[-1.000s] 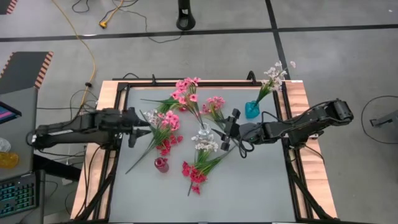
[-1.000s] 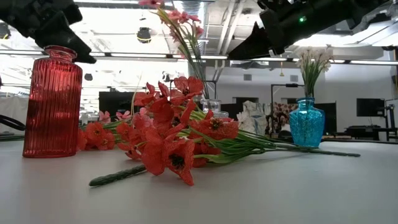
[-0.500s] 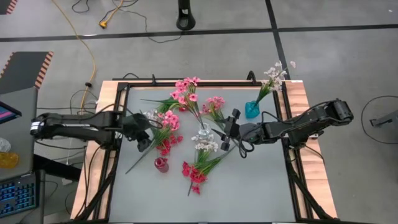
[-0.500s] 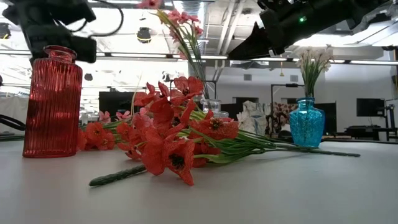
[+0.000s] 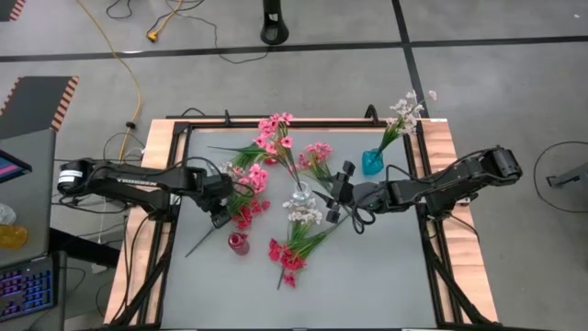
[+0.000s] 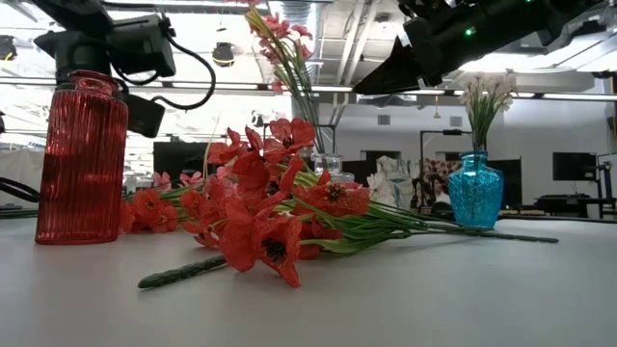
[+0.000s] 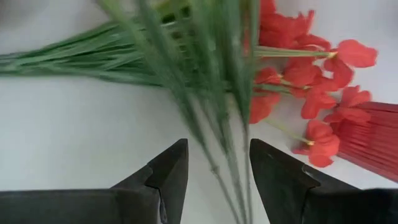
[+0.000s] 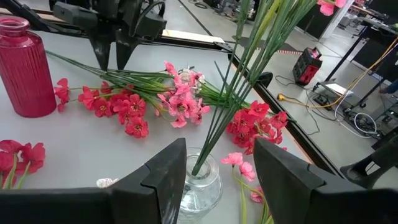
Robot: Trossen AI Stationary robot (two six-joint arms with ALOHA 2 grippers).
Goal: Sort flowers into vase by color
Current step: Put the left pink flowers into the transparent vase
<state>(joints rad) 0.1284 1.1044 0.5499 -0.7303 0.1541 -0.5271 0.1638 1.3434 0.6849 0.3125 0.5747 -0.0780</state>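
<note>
High view: your left gripper (image 5: 219,215) sits over the stems of the loose mixed sprig pile (image 5: 241,191) at the table's left-centre, just far of the red vase (image 5: 238,243). Risk one: the stems there lie bunched and crossed, so closing now likely pinches several at once, red and pink together, and drags the pile. Risk two: the red vase stands close beside the pile; a sideways pull could tip it.

Left wrist view shows the left fingers (image 7: 171,171) standing wide apart, straddling green stems (image 7: 214,134), nothing clamped yet; red blossoms (image 7: 305,81) and the red vase lie just beyond.

Right gripper (image 5: 346,175) hangs at table centre, just right of the clear vase (image 5: 299,195). Right wrist view: its fingers (image 8: 168,171) are spread wide and hold nothing, with the clear vase and its pink stems (image 8: 239,74) between them in the frame; I can't tell if they touch. Any lurch there could knock that vase or snag the stems.

Other flowers: a red-and-white bunch (image 5: 296,241) lies near of the clear vase, a pink sprig (image 5: 317,156) lies far of centre, and white ones stand in the blue vase (image 5: 372,162) at far right.
</note>
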